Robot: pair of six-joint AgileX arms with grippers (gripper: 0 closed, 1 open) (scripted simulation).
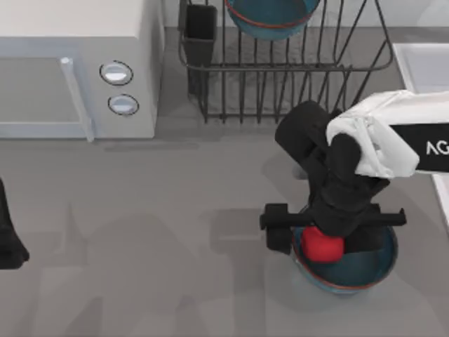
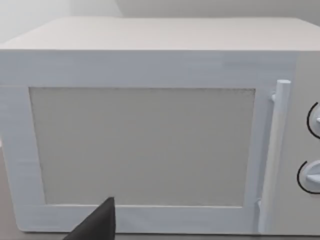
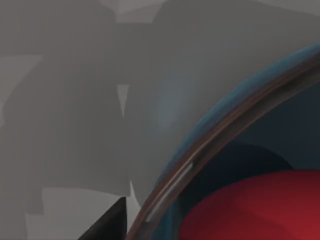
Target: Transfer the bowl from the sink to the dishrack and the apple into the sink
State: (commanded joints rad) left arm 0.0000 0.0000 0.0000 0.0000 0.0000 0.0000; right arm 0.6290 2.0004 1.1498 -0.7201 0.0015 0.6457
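Left arm (image 1: pixel 10 239) is sitting parked at the left edge of the desk (image 1: pixel 154 246); I cannot tell how its claw stands. The white microwave (image 1: pixel 77 63) is occupying the desk's far-left corner, facing the left wrist camera, door shut, well apart from the work.

At the far edge, the dishrack (image 1: pixel 280 77) is standing with its black cutlery cup (image 1: pixel 200 31) at the left corner and one teal bowl in the rack (image 1: pixel 270 17) already seated among the bars, so that step looks done.

Toward the near-right, the right gripper (image 1: pixel 330 235) is reaching down into a second bowl on the desk (image 1: pixel 351 270), where the apple (image 1: pixel 321 246) is lying inside. The claw is straddling the apple, probably for a grasp; whether it is gripping cannot be told. The bowl wall is crowding the fingers; its rim could be nudged on lifting.

The sink (image 1: pixel 421 67) is waiting at the right edge, holding nothing visible.
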